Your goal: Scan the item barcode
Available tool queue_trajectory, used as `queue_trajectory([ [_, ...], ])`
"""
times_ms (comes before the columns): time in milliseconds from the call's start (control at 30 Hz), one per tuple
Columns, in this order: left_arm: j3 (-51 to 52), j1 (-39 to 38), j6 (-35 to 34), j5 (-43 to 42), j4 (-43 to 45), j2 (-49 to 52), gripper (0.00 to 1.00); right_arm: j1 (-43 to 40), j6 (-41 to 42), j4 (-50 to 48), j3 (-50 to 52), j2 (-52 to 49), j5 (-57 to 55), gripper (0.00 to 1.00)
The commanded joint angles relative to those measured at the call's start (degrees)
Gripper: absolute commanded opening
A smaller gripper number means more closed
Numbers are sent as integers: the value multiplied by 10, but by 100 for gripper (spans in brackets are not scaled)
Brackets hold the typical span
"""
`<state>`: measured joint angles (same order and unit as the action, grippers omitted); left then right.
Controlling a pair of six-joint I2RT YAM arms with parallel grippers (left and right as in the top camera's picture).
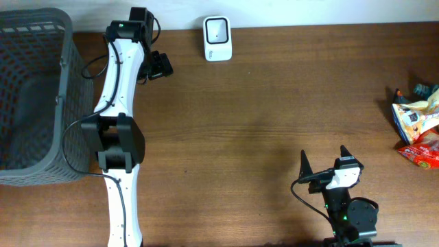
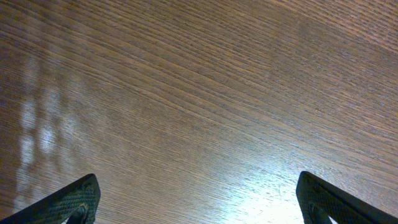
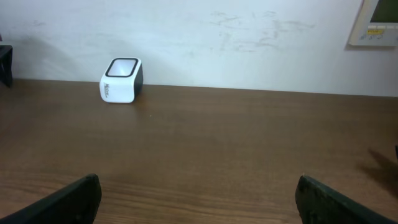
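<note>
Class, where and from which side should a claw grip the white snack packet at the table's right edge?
Likely its edge facing the table's middle, from above with the right claw: the white snack packet lies flat, and the red packet crowds its near side.

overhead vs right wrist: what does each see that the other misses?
Only overhead: the basket at far left and the snack packs at the right edge. Only right wrist: a wall panel at top right. Both: the scanner at the far edge, the bare table, and the right gripper, open and empty.
</note>
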<state>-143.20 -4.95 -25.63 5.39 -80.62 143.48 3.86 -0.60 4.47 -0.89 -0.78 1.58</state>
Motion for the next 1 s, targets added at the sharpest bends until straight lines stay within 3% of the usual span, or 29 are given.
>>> queue_trajectory([
  [0,-3,2,-5,0,0,0,99,4,-10,2,6,6,-7,98],
  [800,-3,2,-2,5,-2,0,99,2,-5,0,6,6,-9,98],
  [967,-3,2,17,51,-94,-1,99,2,-5,0,6,6,-9,98],
])
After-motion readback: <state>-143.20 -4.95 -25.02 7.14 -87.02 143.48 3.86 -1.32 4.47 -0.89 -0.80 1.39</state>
